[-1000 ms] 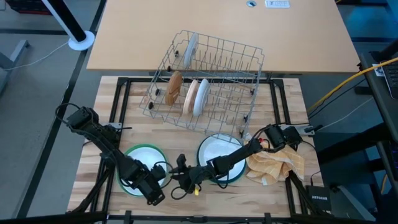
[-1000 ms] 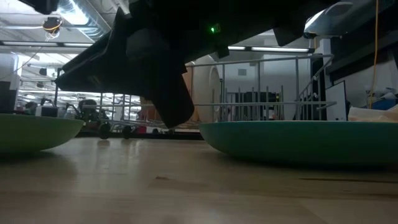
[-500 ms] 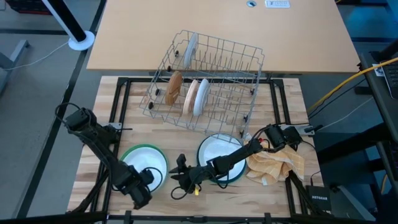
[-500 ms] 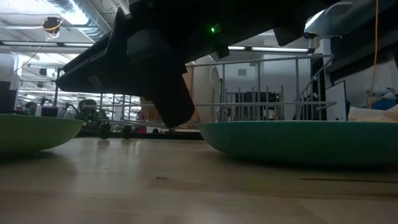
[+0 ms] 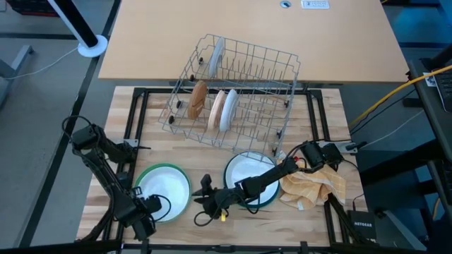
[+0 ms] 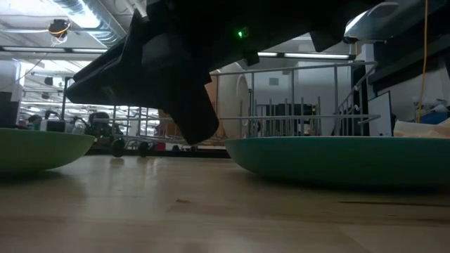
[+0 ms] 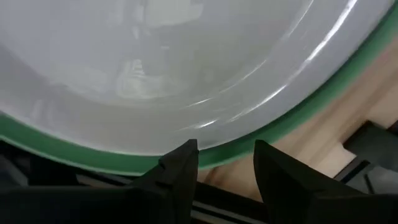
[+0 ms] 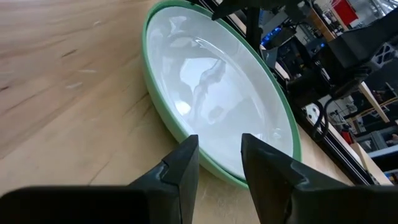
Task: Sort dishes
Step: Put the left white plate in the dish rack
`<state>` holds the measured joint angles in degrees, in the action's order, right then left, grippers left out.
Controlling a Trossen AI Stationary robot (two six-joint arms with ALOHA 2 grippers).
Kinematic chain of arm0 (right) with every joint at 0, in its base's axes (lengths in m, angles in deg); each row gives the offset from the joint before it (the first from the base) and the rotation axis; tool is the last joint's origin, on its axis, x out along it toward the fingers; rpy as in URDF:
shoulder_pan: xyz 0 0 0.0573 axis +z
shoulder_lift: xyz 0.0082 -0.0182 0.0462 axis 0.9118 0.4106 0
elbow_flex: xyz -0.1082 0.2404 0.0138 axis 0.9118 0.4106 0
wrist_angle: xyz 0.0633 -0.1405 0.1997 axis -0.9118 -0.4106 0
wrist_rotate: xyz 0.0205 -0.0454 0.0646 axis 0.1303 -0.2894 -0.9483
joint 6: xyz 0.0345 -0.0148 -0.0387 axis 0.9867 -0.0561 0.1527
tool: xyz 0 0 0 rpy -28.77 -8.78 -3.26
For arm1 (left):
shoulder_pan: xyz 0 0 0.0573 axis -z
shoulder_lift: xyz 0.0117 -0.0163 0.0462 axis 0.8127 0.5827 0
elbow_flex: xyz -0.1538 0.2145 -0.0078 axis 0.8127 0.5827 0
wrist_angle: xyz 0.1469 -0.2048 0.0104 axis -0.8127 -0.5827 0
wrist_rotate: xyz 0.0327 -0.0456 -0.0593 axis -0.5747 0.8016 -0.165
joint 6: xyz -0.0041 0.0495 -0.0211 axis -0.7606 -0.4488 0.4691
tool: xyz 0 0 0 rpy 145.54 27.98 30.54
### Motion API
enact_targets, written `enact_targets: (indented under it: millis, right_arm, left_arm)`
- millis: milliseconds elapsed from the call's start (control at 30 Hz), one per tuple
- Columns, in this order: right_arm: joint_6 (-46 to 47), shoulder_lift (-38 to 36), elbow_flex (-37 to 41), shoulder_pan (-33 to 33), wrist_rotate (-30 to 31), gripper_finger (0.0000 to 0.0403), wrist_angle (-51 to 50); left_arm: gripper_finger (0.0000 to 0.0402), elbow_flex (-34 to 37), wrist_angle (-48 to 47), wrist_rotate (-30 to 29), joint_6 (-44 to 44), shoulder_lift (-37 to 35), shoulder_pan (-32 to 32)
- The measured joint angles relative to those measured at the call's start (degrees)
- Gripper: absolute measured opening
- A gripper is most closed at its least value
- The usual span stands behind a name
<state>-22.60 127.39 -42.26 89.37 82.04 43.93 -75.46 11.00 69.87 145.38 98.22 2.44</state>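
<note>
Sitting flat near the front edge of my table [image 5: 127, 120], the green plate [image 5: 164, 192] carries a white plate [image 7: 155, 68] nested inside it; the pair shows again in my right wrist view, green rim around white inside; beside it, toward the middle, the teal-blue plate [image 5: 248, 176] also lies flat with a white dish inside it, partly covered by my right arm; from table height I see the two rims well apart on the wood, green [image 6: 42, 149] on one side and teal [image 6: 337, 158] on the other. My left gripper [image 5: 145, 220] hangs at the green plate's front-left rim; its fingers [image 7: 180, 168] stand apart, just off the rim, with nothing between them. My right gripper [image 5: 205, 200] lies low between the two plates, pointing at the green one; its fingers [image 8: 183, 165] are parted too and grip nothing. Farther back, the wire rack [image 5: 233, 92] holds a brown plate [image 5: 198, 99], a tan plate [image 5: 217, 110] and a white one [image 5: 227, 110] on edge, side by side, and a pale plate [image 5: 215, 55] upright in its far corner; the yellow checked cloth [image 5: 314, 187] lies crumpled right of the teal plate.
</note>
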Motion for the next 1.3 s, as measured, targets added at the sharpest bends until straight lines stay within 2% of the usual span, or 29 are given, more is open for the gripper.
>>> enact_targets:
  millis: [133, 367, 733, 1033, 1300]
  right_arm:
    - [0.0, 0.0, 0.0, 0.0, 0.8, 0.0127, 0.0]
    - [0.2, 0.0, 0.0, 0.0, 0.8, 0.0127, 0.0]
    - [0.2, 0.0, 0.0, 0.0, 0.9, 0.0127, 0.0]
    - [0.2, 0.0, 0.0, 0.0, 0.6, 0.0127, 0.0]
    - [0.3, 0.0, 0.0, -0.9, -3.3, 0.0127, -2.4]
  left_arm:
    - [0.0144, 1.1, 0.5, 0.4, 1.0, -0.1, 0.0]
    - [0.0143, 2.5, -0.1, 0.4, -7.3, -0.1, 0.0]
    - [0.0143, 2.8, 0.2, 0.2, -12.7, 0.0, -0.3]
    - [0.0143, 2.8, 0.2, 4.0, -14.8, 0.0, -4.0]
    - [0.0143, 2.8, 0.3, 3.9, -16.9, 0.0, -7.1]
